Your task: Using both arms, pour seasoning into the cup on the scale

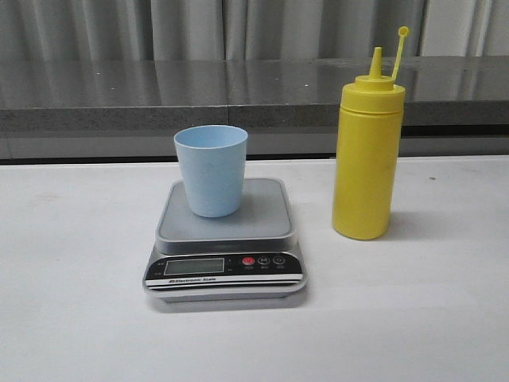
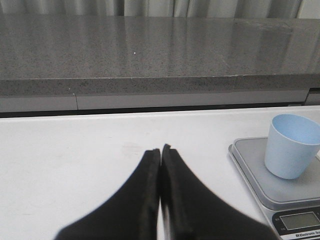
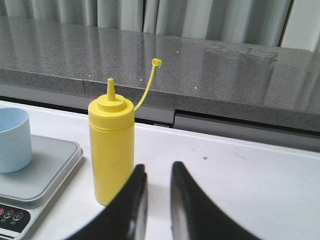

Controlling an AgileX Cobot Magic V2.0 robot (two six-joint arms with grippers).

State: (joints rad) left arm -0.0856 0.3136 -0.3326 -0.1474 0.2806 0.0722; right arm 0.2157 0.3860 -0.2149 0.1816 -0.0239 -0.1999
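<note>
A light blue cup [image 1: 211, 169] stands upright on the grey platform of the scale [image 1: 226, 243], which has a black front panel, an LCD and a red button. The yellow seasoning bottle [image 1: 365, 151] stands upright on the white table to the right of the scale, its cap off the nozzle on its tether. No gripper shows in the front view. My left gripper [image 2: 160, 149] is shut and empty over bare table left of the scale [image 2: 260, 176] and cup [image 2: 291, 145]. My right gripper [image 3: 157, 167] is slightly open and empty, just near and right of the bottle [image 3: 111, 144].
A grey speckled ledge [image 1: 119, 91] runs along the back of the white table [image 1: 71, 302], with grey curtains behind it. The cup [image 3: 14, 137] and scale [image 3: 37, 175] also show in the right wrist view, beside the bottle.
</note>
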